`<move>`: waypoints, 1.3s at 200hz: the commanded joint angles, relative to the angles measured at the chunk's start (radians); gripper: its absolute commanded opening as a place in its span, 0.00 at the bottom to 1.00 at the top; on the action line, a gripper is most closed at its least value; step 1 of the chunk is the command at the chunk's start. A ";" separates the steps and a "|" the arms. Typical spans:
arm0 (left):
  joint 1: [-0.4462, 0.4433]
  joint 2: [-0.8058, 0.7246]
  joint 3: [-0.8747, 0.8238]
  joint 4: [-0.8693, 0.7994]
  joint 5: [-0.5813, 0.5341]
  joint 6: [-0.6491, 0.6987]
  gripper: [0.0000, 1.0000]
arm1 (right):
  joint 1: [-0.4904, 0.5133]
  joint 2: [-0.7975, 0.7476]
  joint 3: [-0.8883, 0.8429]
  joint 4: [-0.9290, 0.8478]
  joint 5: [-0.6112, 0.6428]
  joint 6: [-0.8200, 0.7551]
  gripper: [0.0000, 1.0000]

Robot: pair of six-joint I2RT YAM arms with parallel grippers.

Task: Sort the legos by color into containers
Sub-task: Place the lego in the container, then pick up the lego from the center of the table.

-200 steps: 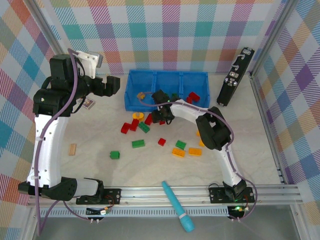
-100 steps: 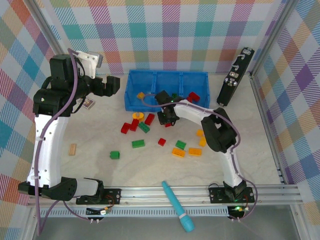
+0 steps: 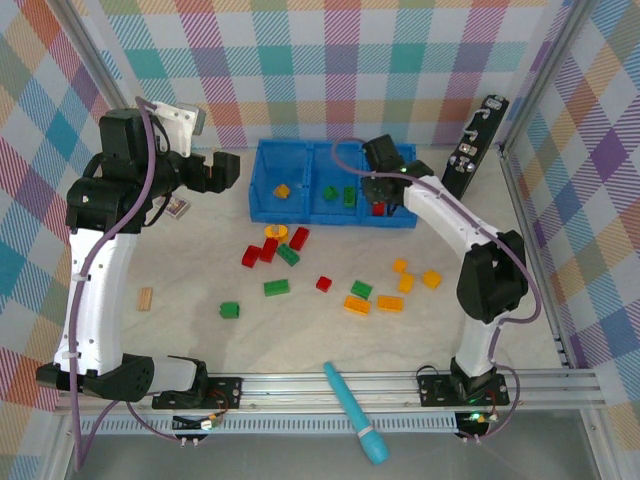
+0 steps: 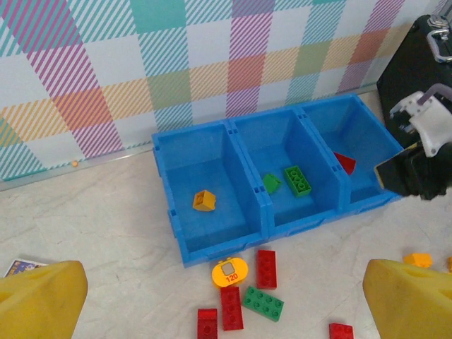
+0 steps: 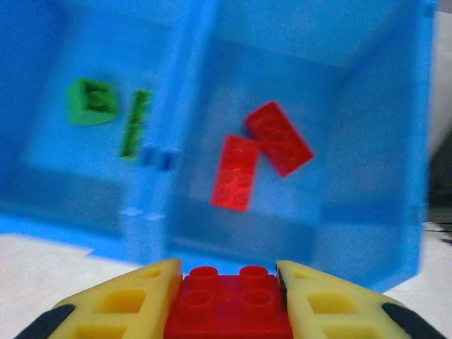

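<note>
1. Teal pen-like tool [image 3: 355, 412], nearest the arm bases, lying slantwise across the table's near edge.
2. Tan wooden block [image 3: 146, 298], alone at the left, well apart from the bricks.
3. Loose legos [image 3: 361, 290] scattered on the pale table: small glossy bricks, several studded. Greens and one red lie mid-table, and the yellow-orange ones are grouped toward the right.
4. Front cluster [image 4: 266, 268] near the tray's front wall: three red bricks, one green studded brick, and a round yellow piece [image 4: 229, 272] marked 120 just beside the wall.
5. Blue tray [image 3: 300, 215] of bright plastic, with three open compartments side by side.
   - Left compartment: one orange brick [image 4: 204, 200].
   - Middle compartment: two green bricks [image 4: 297, 180].
   - Right compartment: two red bricks [image 5: 236, 173] lying flat, corners meeting.
6. Right gripper [image 5: 228, 282], at the near wall of the tray's right compartment. Its yellow fingers are clenched on a red studded brick [image 5: 229, 314], studs up.
7. Left gripper [image 3: 225, 170], raised to the left of the tray and released, jaws spread wide. Its yellow fingers [image 4: 39, 300] sit at the lower corners of the left wrist view.
8. Black upright device [image 3: 470, 155], far right, near the back wall.
</note>
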 commanded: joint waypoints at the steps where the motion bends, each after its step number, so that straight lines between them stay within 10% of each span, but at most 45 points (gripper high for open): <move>1: -0.014 -0.009 -0.002 0.018 -0.011 0.008 1.00 | -0.036 0.076 0.043 0.055 0.012 -0.039 0.27; 75: -0.014 -0.004 0.007 0.013 -0.024 0.012 1.00 | -0.084 0.285 0.178 0.088 -0.035 -0.032 0.39; 154: -0.014 0.003 -0.017 0.032 0.032 -0.005 1.00 | -0.058 0.059 0.010 0.082 -0.072 -0.013 0.56; 260: -0.014 -0.059 -0.084 0.076 0.079 0.013 1.00 | 0.290 -0.165 -0.434 0.216 -0.438 -0.233 0.58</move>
